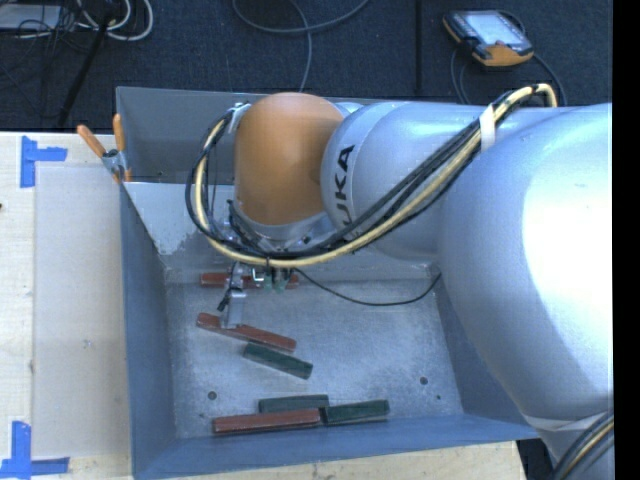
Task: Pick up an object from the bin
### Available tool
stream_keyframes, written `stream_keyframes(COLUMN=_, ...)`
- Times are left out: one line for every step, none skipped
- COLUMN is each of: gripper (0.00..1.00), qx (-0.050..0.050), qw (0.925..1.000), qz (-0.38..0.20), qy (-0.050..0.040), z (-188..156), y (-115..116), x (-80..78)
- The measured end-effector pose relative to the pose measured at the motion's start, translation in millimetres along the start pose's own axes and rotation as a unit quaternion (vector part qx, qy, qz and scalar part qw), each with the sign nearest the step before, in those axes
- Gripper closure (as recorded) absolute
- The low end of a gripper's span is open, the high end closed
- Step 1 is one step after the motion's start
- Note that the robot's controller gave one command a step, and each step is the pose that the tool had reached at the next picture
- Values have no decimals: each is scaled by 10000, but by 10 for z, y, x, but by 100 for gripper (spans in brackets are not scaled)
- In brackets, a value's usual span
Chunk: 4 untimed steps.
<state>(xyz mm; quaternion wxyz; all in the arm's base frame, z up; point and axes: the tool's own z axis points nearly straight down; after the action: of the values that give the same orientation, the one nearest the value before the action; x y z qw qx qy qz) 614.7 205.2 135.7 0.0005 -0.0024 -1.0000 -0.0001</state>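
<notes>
I lose the bin's (150, 368) far-right floor behind the arm (480, 228). Orange cover (285, 158) hides most of the end effector (236, 303); a brown bar (213, 280) runs under it, far end unseen.

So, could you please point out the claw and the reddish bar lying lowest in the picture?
claw (232, 306): camera view, at its tip.
reddish bar (265, 423): camera view, middle of its top face.
</notes>
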Motion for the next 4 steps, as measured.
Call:
stream_keyframes(gripper=0, qx=0, qw=10000, qz=1, qy=0, z=0, y=0, x=0)
stream_keyframes(gripper=0, qx=1, qw=9960, qz=-891, qy=-32, z=185, y=75, x=-17)
stream_keyframes(gripper=100, qx=-3, qw=9836, qz=-1805, qy=-12, z=654, y=-578, x=20)
stream_keyframes(gripper=0, qx=-2, qw=9837, qz=-1797, qy=-8, z=656, y=-580, x=21)
